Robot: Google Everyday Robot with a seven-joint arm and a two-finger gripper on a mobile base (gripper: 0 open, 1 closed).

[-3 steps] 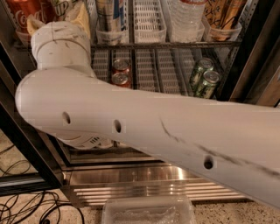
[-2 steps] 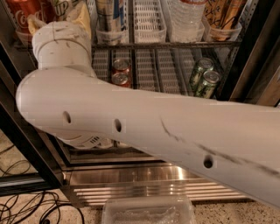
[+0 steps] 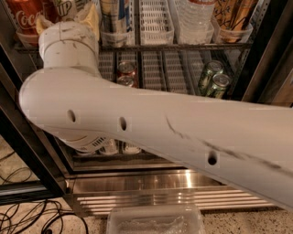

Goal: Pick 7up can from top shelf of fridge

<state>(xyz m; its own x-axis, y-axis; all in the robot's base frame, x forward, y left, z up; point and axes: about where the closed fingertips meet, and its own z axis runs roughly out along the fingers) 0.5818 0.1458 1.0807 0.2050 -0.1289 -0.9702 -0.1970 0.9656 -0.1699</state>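
The 7up can (image 3: 68, 6), silver-white with a green logo, stands at the top left on the top shelf (image 3: 183, 46) of the fridge (image 3: 268, 50), right of a red Coca-Cola can (image 3: 22, 18). My gripper (image 3: 67, 17) is at the can, above my white wrist (image 3: 68, 45). The wrist hides the can's lower part. My thick white arm (image 3: 160, 128) crosses the view from the right edge to the left.
White slotted lanes (image 3: 155, 20), a clear bottle (image 3: 194, 18) and other drinks share the shelf. Below are red cans (image 3: 126, 71) and green cans (image 3: 214, 82). A black door frame (image 3: 27, 151), steel base (image 3: 151, 187), floor cables (image 3: 27, 215) and a clear plastic container (image 3: 155, 221) lie low.
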